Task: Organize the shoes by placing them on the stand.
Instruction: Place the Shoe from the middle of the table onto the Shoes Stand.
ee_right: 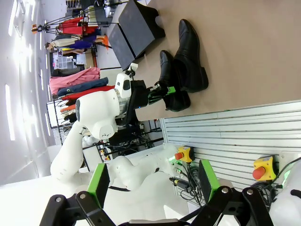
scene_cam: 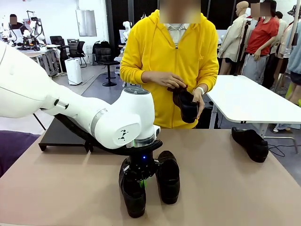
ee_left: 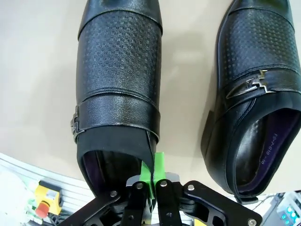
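Where my left tool grips: closed on shoe, at side of collar.
Risk: I judge this thin hold may twist, striking neighbouring shoe beside the tool.
Right tool: open.

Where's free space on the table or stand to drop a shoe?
Free: visible stand top; table between the ungripped centre shoe and the lone shoe at right. Crowded: centre front, left fingers shut on the other shoe.

Right gripper jaws wide apart, green pads showing, left gripper clamped on side of shoe's collar, second shoe just beside it, both on table, stand beyond.
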Available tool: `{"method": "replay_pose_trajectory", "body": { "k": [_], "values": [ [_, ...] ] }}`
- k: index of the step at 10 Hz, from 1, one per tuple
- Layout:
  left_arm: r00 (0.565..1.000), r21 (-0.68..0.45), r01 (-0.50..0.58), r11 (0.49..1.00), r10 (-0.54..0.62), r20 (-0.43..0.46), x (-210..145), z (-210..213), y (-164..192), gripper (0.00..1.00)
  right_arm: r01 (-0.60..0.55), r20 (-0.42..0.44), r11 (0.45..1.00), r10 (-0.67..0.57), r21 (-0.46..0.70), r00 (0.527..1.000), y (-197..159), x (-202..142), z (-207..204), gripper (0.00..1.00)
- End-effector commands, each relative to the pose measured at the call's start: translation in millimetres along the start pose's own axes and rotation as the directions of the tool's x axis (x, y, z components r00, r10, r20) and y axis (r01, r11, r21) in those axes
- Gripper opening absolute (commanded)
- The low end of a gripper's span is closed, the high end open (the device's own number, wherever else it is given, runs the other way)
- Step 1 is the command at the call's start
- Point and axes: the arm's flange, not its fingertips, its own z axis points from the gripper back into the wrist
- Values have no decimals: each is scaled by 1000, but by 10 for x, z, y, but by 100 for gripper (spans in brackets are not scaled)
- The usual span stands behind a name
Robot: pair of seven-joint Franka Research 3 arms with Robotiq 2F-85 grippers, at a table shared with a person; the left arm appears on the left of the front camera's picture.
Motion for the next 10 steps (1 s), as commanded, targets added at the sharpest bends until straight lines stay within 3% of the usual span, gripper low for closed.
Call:
{"method": "replay_pose_trajectory", "body": {
  "k": [1, 4, 8, 10],
  "values": [
    [1000, 19, -8, 1000, 8, 13, -14, 45, -26, 0, -13, -3, 1000, 13, 14, 1000, 24, 5, 22, 100],
    [990, -15, 129, 992, -128, 55, -96, 544, 211, 0, -13, -3, 1000, 13, 14, 1000, 24, 5, 22, 100],
    [899, 32, 317, 948, -311, 309, -561, 1643, 708, 0, -13, -3, 1000, 13, 14, 1000, 24, 5, 22, 100],
    [880, 12, 356, 935, -339, 331, -849, 1837, 907, 0, -13, -3, 1000, 13, 14, 1000, 24, 5, 22, 100]
  ]
}}
